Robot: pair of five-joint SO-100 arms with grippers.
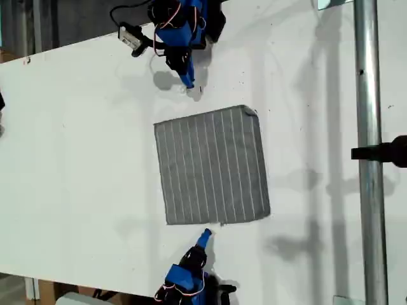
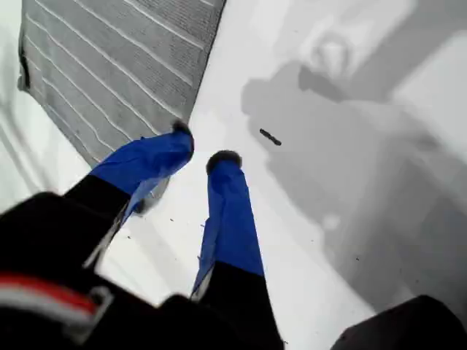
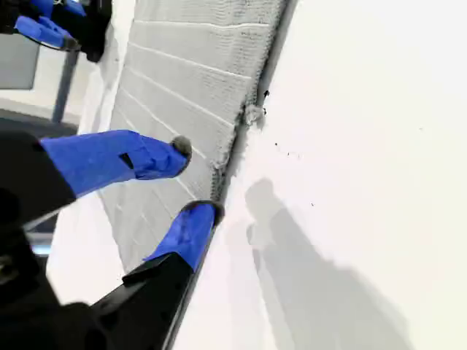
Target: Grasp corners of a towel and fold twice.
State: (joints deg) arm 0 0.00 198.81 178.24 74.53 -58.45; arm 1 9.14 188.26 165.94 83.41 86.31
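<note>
My first gripper [image 2: 198,153] holds its jaws slightly apart, empty, above the bare table [image 1: 76,140] beside the towel [image 1: 212,166] edge. My second gripper [image 3: 197,179] has jaws open, straddling the towel's other edge. The towel lies flat mid-table in the exterior view.

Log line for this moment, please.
towel flat, unfolded | my first gripper open, near towel edge | my second gripper open, at towel edge

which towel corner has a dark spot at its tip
The corner at the exterior view's upper right; the other three tips of the towel look plain grey.
</note>
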